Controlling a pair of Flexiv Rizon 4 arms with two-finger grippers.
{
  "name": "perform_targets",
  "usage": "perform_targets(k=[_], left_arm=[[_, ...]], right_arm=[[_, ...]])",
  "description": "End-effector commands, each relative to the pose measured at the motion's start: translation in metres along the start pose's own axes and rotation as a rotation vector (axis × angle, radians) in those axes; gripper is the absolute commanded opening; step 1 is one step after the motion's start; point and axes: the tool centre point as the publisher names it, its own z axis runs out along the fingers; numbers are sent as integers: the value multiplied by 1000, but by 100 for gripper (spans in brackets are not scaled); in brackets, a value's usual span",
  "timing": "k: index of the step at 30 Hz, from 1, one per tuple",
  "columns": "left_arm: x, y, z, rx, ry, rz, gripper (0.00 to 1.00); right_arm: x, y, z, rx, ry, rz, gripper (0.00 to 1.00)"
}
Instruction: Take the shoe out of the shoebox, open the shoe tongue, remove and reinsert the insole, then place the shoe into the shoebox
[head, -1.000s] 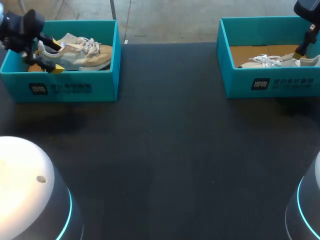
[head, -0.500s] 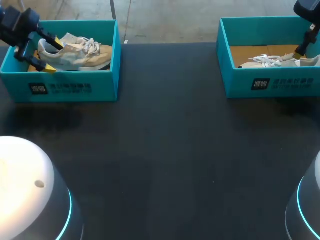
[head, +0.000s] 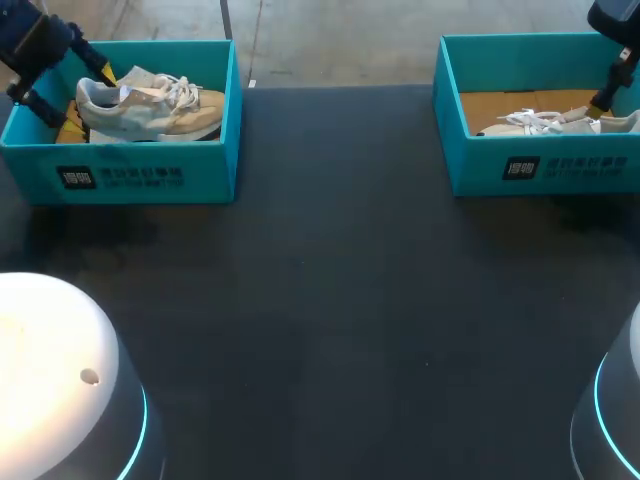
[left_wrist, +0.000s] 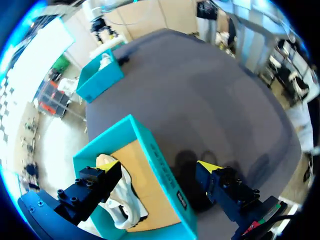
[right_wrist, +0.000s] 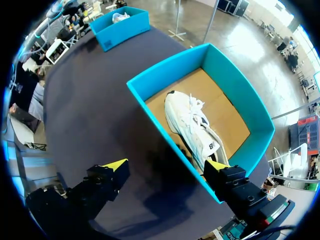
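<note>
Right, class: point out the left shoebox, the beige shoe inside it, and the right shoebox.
left shoebox (head: 210, 170), head view, front wall.
beige shoe (head: 155, 113), head view, side of the upper.
right shoebox (head: 480, 165), head view, front wall.

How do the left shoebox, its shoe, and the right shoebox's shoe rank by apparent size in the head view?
1. left shoebox
2. left shoe
3. right shoe, partly hidden behind its box wall, so its rank below the left shoe is unsure.
</note>
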Motion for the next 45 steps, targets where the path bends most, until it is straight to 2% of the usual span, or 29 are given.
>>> perform_targets(k=[1, 3, 23, 24, 26, 33, 36, 41, 45], left_arm=[[-7, 19, 5, -111, 272, 271, 100], [-9, 26, 7, -160, 350, 269, 100], [-9, 26, 7, -160, 350, 269, 100], [-11, 34, 3, -140, 343, 283, 100], [-15, 48, -4, -220, 345, 311, 100], [-24, 95, -16, -317, 427, 438, 100], [-26, 117, -17, -323, 441, 482, 100], [-30, 139, -13, -312, 461, 628, 100], [-36, 157, -7, -330, 418, 747, 100]], right_arm=[[0, 0, 0, 0, 0, 0, 100], [0, 0, 0, 0, 0, 0, 100], [0, 0, 0, 0, 0, 0, 100], [0, 0, 0, 0, 0, 0, 100], [0, 0, 0, 0, 0, 0, 100], [0, 0, 0, 0, 0, 0, 100], [0, 0, 0, 0, 0, 0, 100], [0, 0, 0, 0, 0, 0, 100], [0, 0, 0, 0, 0, 0, 100]])
